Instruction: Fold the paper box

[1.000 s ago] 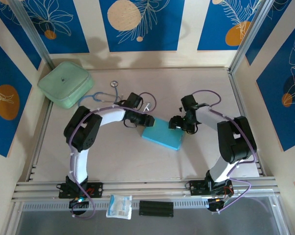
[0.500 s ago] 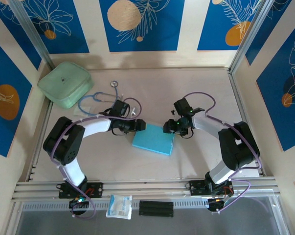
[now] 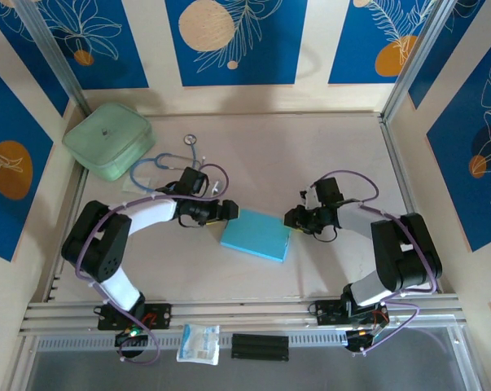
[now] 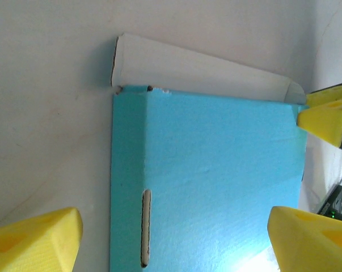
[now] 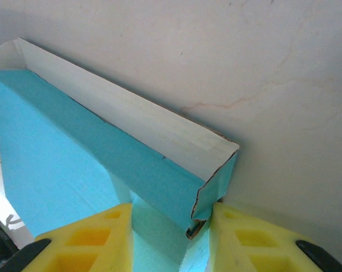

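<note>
The paper box [image 3: 256, 235] lies flat on the table, sky-blue face up, between the two arms. In the left wrist view the paper box [image 4: 216, 181] has a slot near its left edge and a white flap [image 4: 199, 71] open along its far side. My left gripper [image 3: 229, 212] is at the box's left end. Seen from its wrist, the left gripper [image 4: 173, 222] is open, its jaws wide on either side of the box. My right gripper [image 3: 292, 218] is at the box's right corner. There the right gripper [image 5: 171, 218] stands half closed round the paper box [image 5: 51, 153], one finger [image 5: 244, 238] touching the corner flap.
A pale green rounded case [image 3: 109, 140] sits at the back left, with a stethoscope [image 3: 168, 163] beside it. A small clear-white packet [image 3: 199, 343] and a black strip [image 3: 260, 346] lie on the front rail. Metal rails [image 3: 408, 204] bound the table's sides.
The box slid a little left and nearer. My left jaws widened and my right jaws narrowed round the box's corner. The right gripper drew back slightly to the right.
</note>
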Controlling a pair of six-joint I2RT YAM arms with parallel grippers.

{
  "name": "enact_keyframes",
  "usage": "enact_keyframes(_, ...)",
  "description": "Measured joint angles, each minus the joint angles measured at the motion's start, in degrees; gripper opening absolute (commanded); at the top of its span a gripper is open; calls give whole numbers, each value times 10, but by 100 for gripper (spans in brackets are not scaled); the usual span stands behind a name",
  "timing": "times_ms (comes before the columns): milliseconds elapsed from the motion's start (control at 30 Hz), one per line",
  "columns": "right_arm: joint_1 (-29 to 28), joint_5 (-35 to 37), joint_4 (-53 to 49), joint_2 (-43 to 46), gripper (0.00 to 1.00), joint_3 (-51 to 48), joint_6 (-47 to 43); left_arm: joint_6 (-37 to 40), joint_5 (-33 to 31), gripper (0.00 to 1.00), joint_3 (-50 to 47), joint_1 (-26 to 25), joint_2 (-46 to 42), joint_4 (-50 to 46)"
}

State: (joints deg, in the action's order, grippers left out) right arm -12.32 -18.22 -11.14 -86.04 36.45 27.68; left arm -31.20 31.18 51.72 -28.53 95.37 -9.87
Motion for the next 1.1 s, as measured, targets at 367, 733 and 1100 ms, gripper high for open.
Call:
enact_keyframes(367, 106, -104, 48, -10, 31, -33, 16, -61, 87, 85, -41, 3, 20, 78)
enact_keyframes(733, 74, -78, 6, 46, 75, -28, 13, -132, 106, 85, -65, 10, 37, 172)
enact_keyframes(1100, -19, 71, -68, 279, 72, -104, 131, -88, 26, 85, -63, 11, -31, 100)
